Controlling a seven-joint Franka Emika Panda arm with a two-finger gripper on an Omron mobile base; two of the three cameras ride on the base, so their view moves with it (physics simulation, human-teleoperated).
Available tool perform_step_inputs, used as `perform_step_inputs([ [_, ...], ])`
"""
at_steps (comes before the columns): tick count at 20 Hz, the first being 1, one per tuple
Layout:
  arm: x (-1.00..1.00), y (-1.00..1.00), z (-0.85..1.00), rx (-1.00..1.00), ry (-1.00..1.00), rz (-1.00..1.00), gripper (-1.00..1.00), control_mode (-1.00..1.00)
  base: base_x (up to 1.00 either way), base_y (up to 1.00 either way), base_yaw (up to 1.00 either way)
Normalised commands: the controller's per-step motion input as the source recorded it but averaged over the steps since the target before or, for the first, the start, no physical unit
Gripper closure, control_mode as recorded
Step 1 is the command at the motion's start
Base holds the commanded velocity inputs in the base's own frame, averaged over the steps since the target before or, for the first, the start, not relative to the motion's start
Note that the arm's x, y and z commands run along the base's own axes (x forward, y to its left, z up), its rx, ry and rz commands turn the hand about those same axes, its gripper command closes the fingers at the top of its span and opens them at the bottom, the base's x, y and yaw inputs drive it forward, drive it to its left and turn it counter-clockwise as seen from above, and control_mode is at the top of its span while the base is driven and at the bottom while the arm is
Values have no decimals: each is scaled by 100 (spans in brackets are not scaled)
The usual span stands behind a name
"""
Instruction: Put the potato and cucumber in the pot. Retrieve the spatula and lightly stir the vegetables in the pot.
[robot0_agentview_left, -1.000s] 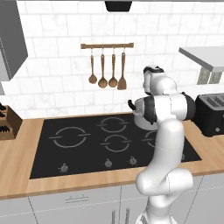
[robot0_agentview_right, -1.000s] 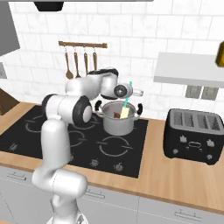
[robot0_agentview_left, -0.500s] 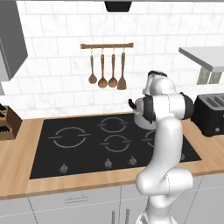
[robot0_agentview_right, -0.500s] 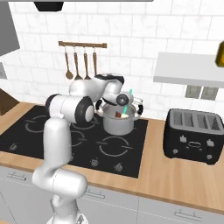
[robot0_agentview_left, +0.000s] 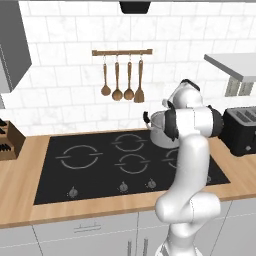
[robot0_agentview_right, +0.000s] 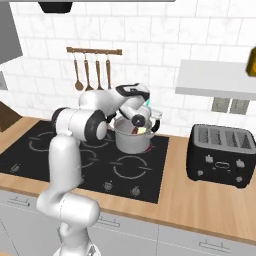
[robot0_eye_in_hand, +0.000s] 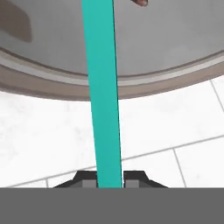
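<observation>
The gripper (robot0_eye_in_hand: 109, 180) is pressed together on a flat teal handle (robot0_eye_in_hand: 103, 87), with one dark fingertip on each side of it. The handle runs away from the fingers and over the rim of the pot (robot0_eye_in_hand: 144, 83), into its grey inside. In the right base view the hand hangs over the pot (robot0_agentview_right: 132, 142), just above its rim on the side nearer the wall. A short piece of the teal handle (robot0_agentview_right: 148, 102) sticks up above the hand. Small reddish and yellow-green pieces (robot0_agentview_right: 140, 131) lie inside the pot below the hand; what they are cannot be told from here.

The pot (robot0_agentview_left: 159, 132) stands on the black hob (robot0_agentview_left: 100, 160), on the back burner at the toaster end, and the arm's white elbow hides part of it in the left base view.

Behind the pot and up on the tiled wall, the wooden spatula (robot0_agentview_left: 139, 95) hangs on the rail beside three round spoons (robot0_agentview_left: 117, 92), at the end of the row nearest the pot.

A black toaster (robot0_agentview_right: 220, 155) sits on the wooden counter well apart from the pot, away from the hob. A knife block (robot0_agentview_left: 7, 145) stands far from the pot, beyond the hob's other end.
</observation>
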Motion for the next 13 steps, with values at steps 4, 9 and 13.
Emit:
perform_step_inputs([
  [4, -38, 6, -7, 2, -15, 0, 100, -100, 0, 0, 0],
  [9, -24, 3, 29, 11, 1, 0, 100, -100, 0, 0, 0],
  [13, -11, -6, 61, 11, 4, 0, 100, -100, 0, 0, 0],
])
